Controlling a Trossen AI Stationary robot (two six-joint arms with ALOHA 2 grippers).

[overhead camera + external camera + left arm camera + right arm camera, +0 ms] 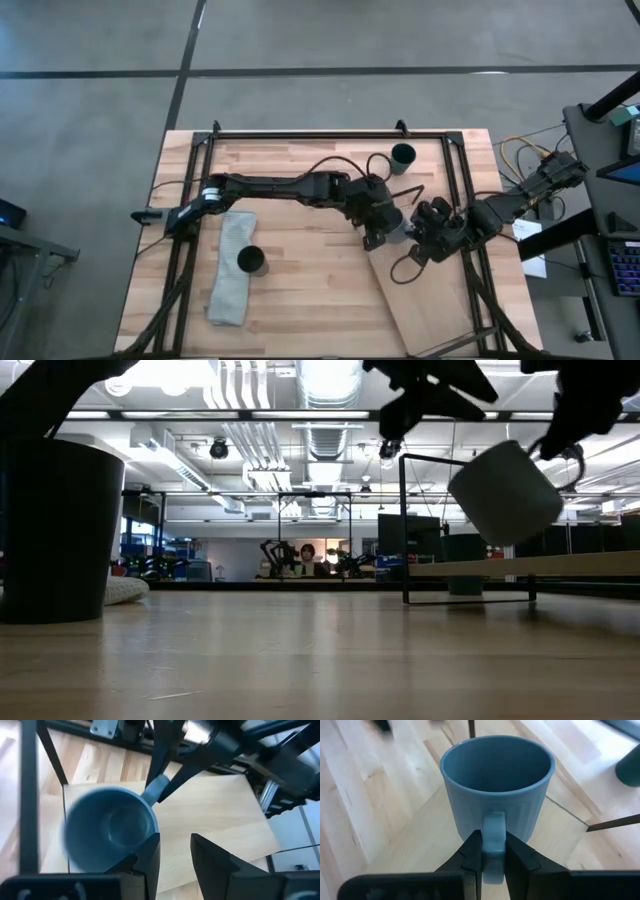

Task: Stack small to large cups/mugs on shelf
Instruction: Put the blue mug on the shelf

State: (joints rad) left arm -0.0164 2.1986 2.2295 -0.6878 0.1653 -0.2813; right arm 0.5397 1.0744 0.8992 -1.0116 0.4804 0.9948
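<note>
The blue-grey mug (497, 785) hangs tilted in the air above the pale wood shelf board (430, 300), and my right gripper (492, 845) is shut on its handle. The mug also shows in the low view (505, 490). My left gripper (175, 842) is open and empty, with one finger close beside the mug's rim (110, 827). The dark teal cup (402, 155) stands at the table's far side. The black cup (250, 261) stands beside the grey cloth (228, 285). My right gripper pinches the mug's side handle (492, 827) between its two fingers, which lie across the handle. The fingers (565, 455) come at it slanting down from the table's right. The mug is lifted clear of the shelf board and tilted.
The shelf's thin dark wire frame (405, 530) stands upright at the board's far end. The black cup looms at the left of the low view (55, 530). Dark frame rails (190, 200) run along the table's left, far and right sides. A cable (405, 268) loops over the board.
</note>
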